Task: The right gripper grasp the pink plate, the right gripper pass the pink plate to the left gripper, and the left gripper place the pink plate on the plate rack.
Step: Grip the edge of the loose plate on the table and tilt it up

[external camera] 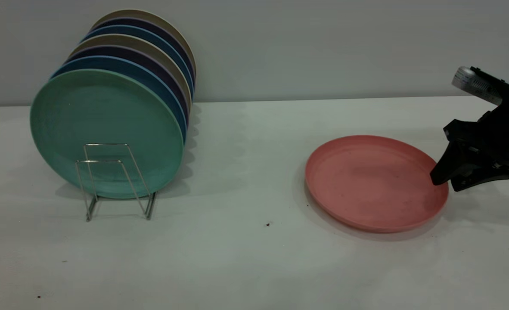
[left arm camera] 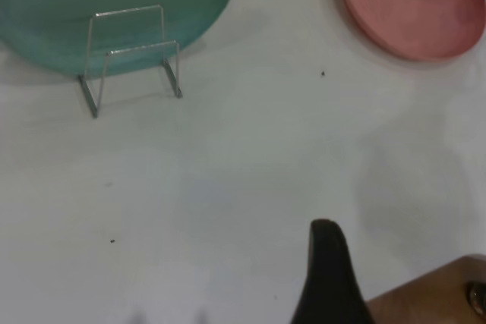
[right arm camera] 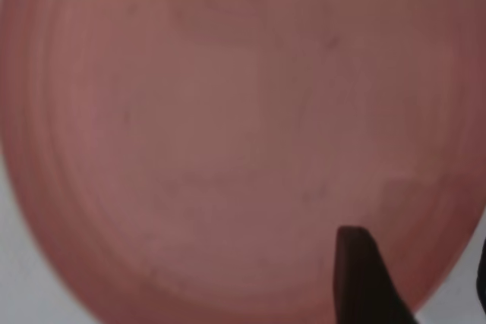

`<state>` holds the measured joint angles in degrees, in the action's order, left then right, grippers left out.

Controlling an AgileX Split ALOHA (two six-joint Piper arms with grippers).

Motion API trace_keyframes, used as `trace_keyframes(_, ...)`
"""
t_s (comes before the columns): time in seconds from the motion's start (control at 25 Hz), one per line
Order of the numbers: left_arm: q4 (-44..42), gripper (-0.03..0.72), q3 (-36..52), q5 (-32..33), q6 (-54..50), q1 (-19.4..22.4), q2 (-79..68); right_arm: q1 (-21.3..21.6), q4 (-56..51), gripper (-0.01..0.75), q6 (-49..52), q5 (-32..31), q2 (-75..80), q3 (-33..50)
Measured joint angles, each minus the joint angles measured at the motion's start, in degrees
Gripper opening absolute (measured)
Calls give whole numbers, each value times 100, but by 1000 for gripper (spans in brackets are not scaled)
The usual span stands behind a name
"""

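Observation:
The pink plate point(external camera: 373, 183) point(left arm camera: 414, 5) lies flat on the white table, right of centre. My right gripper point(external camera: 446, 183) point(right arm camera: 416, 252) is at the plate's right rim and is open. One finger point(right arm camera: 357, 278) is over the plate's inside and the other is outside the rim, so the rim lies between the jaws. The plate point(right arm camera: 228, 134) fills the right wrist view. The plate rack point(external camera: 103, 161) point(left arm camera: 140, 48) stands at the left with two front wire loops free. Only a black part of my left gripper point(left arm camera: 326, 271) shows, above bare table, far from the plate and the rack.
Several plates stand upright in the rack behind a teal-green plate point(external camera: 108, 125) point(left arm camera: 114, 5). A brown wooden surface point(left arm camera: 433, 294) shows beside the left gripper. White table point(external camera: 246, 172) stretches between rack and pink plate; a grey wall is behind.

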<state>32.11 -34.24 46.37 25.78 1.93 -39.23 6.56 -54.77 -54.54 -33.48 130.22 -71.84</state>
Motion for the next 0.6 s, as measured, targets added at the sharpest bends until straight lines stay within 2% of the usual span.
trace_keyframes(0.48,0,541,0,44,0,0,0,0,-450,364,-140,116,506,-313)
trace_keyframes(0.6,0,541,0,44,0,0,0,0,-564,297,-176,120,562,-315)
